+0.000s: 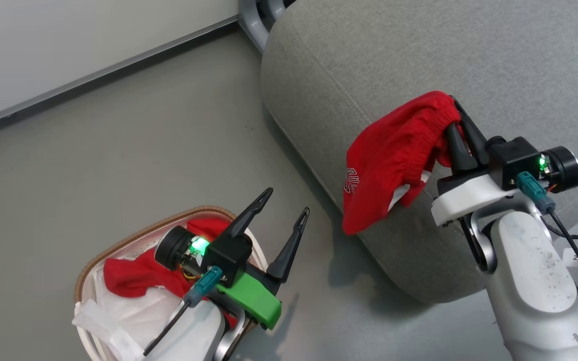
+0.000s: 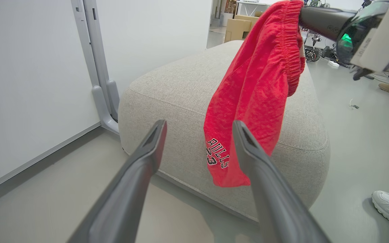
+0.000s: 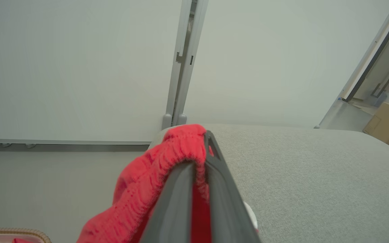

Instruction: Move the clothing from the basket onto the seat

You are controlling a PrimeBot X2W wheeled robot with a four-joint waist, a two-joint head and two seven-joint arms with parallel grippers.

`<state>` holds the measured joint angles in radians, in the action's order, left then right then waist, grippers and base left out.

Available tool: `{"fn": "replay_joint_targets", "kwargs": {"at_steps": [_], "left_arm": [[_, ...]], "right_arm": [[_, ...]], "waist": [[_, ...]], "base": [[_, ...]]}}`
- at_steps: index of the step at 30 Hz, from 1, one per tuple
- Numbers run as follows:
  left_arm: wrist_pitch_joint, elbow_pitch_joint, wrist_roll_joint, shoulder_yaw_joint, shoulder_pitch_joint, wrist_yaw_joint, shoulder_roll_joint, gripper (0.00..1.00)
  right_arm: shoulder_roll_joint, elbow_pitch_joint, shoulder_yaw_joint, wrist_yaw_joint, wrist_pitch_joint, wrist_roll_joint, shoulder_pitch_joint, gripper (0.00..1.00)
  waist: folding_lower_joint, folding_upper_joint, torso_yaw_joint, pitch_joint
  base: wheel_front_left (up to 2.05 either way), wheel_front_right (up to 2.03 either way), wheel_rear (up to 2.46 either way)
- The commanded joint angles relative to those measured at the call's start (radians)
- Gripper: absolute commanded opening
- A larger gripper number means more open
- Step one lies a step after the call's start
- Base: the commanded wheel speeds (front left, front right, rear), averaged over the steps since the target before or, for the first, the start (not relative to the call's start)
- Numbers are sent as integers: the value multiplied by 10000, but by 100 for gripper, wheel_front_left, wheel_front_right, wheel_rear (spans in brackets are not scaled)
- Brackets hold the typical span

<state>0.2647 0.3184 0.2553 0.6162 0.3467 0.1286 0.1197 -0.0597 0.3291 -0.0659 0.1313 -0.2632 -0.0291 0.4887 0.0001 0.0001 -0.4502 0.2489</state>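
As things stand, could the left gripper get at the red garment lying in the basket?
Probably yes: the left gripper is open and empty above the basket, and the red garment lies exposed on top. Its fingers point away, so it must tilt down.

the basket (image 1: 138, 238) is cut by the bottom edge at 7 o'clock, its near side hidden under the left arm (image 1: 193, 331). the garment (image 1: 128, 278) in it lies partly beneath the wrist of the left claw (image 1: 287, 200). the tips of the right claw (image 1: 457, 108) are buried in the waistband of the shorts (image 1: 394, 155).
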Motion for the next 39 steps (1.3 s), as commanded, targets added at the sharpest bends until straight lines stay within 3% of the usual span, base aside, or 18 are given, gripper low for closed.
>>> {"fn": "replay_joint_targets", "kwargs": {"at_steps": [1, 10, 19, 22, 26, 35, 39], "left_arm": [[-5, -60, 30, 49, 220, 29, 121, 100], [-5, -406, -215, 318, 768, 31, 335, 100], [-6, -771, -515, 779, 1694, 31, 423, 100], [-6, -925, -697, 1005, 2003, 31, 455, 100], [-5, -1173, -883, 1237, 2318, 32, 498, 100], [-82, -1386, -1066, 1419, 2684, 8, 649, 100], [-136, -1374, -953, 1351, 2581, -61, 822, 100]], "right_arm": [[-90, 40, 32, -10, -25, -50, 161, 0], [-1059, 447, 266, -10, -25, -254, 2312, 0], [-2874, 1288, 1135, -12, 296, -357, 6041, 0], [-3553, 1533, 1508, -10, 496, -581, 6918, 0], [-3974, 2242, 2028, -10, 670, -923, 7538, 0], [-3614, 4169, 3642, -12, 128, -1760, 6237, 0], [-3110, 4723, 4436, -12, -6, -1906, 5595, 0]], "waist": [[-1, -1, 373, 316], [-1, -1, 1257, 1348], [-1, -1, 2370, 2836], [-1, -1, 2740, 3362], [-1, -1, 3041, 3991], [-1, -1, 3091, 4764], [-1, -1, 2833, 4815]], "base": [[0, 0, 0], [0, 0, 0], [0, 0, 0], [0, 0, 0], [0, 0, 0], [0, 0, 0], [0, 0, 0]]}}
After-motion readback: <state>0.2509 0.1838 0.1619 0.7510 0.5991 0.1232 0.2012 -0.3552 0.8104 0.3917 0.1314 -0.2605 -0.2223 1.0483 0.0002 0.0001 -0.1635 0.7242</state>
